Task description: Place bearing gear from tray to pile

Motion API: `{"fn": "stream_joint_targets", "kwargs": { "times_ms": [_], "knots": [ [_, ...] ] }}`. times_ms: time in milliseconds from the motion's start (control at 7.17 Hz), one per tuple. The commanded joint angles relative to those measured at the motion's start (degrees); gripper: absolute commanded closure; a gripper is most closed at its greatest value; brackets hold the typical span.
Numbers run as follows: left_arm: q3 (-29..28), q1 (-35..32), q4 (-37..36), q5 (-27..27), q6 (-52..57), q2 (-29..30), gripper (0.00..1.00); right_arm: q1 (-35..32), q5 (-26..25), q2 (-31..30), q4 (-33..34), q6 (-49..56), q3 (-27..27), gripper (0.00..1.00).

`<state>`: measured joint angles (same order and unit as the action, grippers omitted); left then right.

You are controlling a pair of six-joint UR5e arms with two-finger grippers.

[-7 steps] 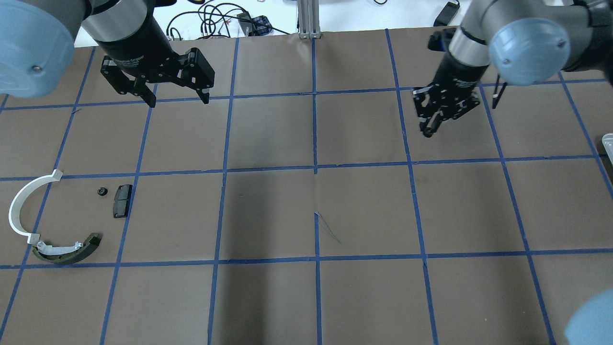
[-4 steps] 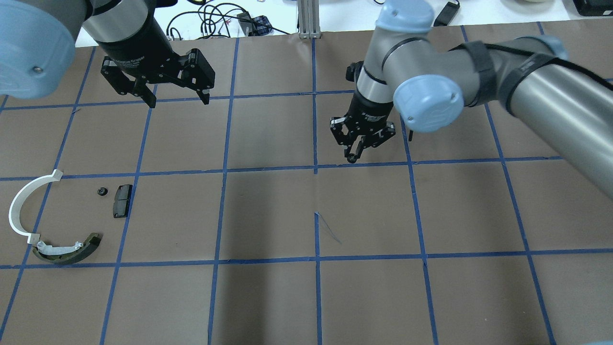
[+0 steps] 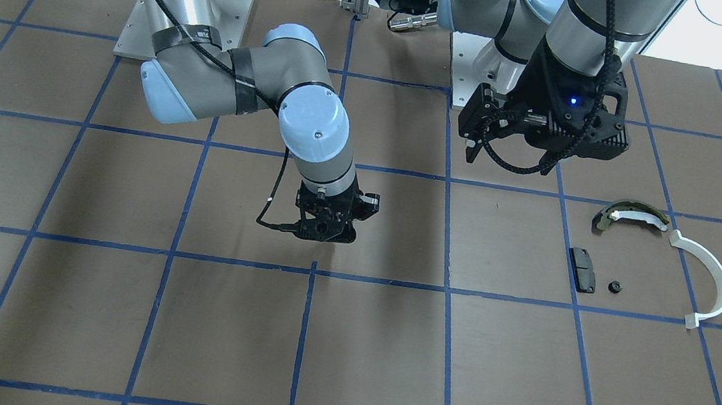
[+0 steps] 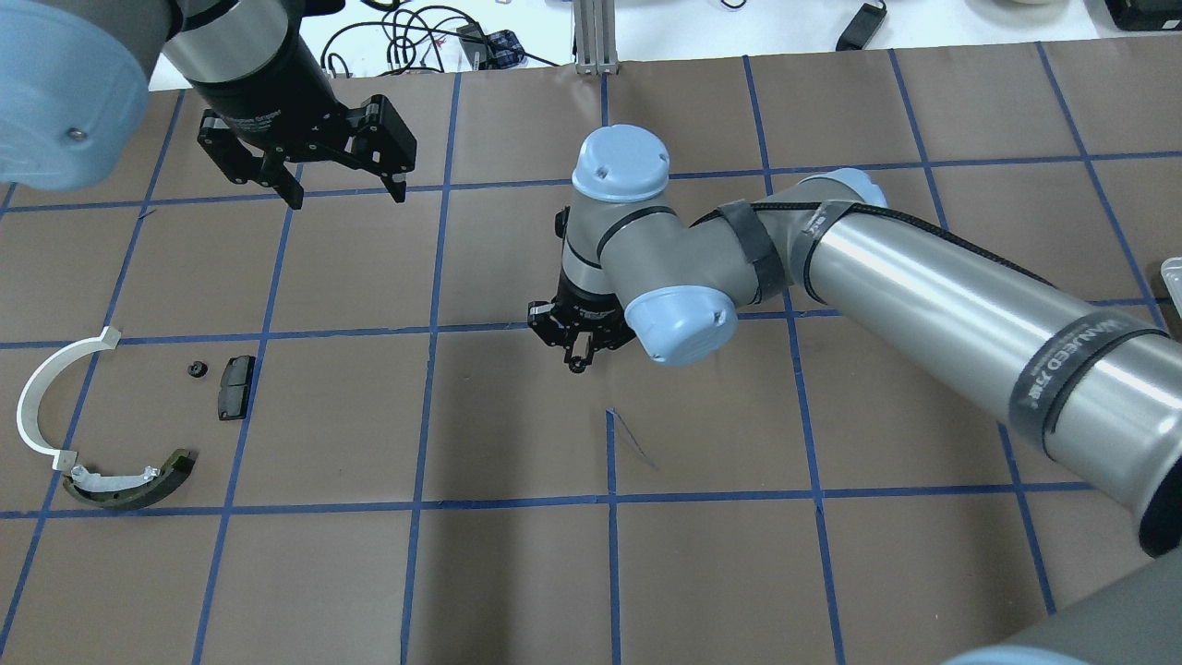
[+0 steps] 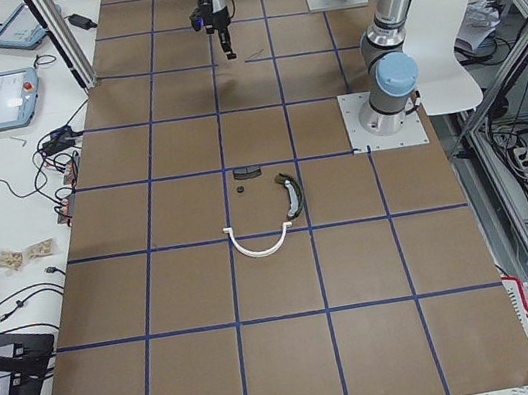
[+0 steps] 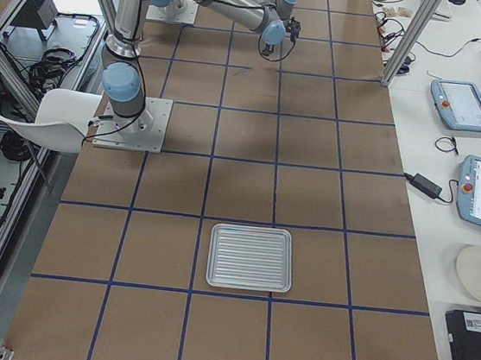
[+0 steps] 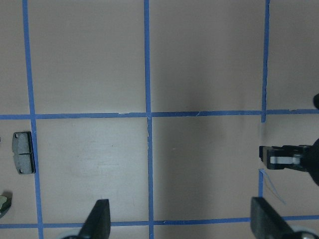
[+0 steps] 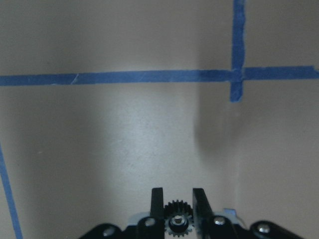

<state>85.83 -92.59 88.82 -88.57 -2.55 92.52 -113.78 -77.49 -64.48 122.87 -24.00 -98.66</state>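
My right gripper [image 4: 579, 362] is shut on a small black bearing gear [image 8: 175, 219], held between its fingers [image 8: 157, 204] above the table's middle; it also shows in the front view [image 3: 322, 232]. The pile lies at the table's left: a white curved arc [image 4: 35, 397], a dark olive brake shoe [image 4: 138, 487], a black pad [image 4: 235, 386] and a small black gear-like part [image 4: 196, 369]. The silver tray [image 6: 249, 257] lies far off on the right side. My left gripper [image 4: 342, 189] is open and empty, high above the far left, behind the pile.
The table is brown paper with a blue tape grid. Cables and devices lie beyond the far edge [image 4: 434, 42]. The right arm's long link [image 4: 970, 305] stretches across the right half. The pile also shows in the front view [image 3: 614, 287].
My right arm has swept from the far right to the table's middle, toward the pile, its gripper staying shut. The left arm and the pile have not moved.
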Motion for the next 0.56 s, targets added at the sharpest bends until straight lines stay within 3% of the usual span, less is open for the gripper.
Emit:
{"fn": "stream_joint_targets", "kwargs": {
  "times_ms": [0,279,419],
  "knots": [
    [0.04,0.39,-0.05,-0.02,0.09,0.12,0.0,-1.63,-0.29,0.67,5.5,-0.26,-0.04,0.01],
    [5.18,0.56,-0.91,-0.11,0.09,3.44,0.0,-0.06,-1.44,-0.11,6.16,-0.08,0.31,0.0],
    [11.66,0.57,-10.67,-0.02,0.35,6.24,0.0,2.48,-2.74,-1.34,5.89,0.09,0.4,0.0]
  ]
}}
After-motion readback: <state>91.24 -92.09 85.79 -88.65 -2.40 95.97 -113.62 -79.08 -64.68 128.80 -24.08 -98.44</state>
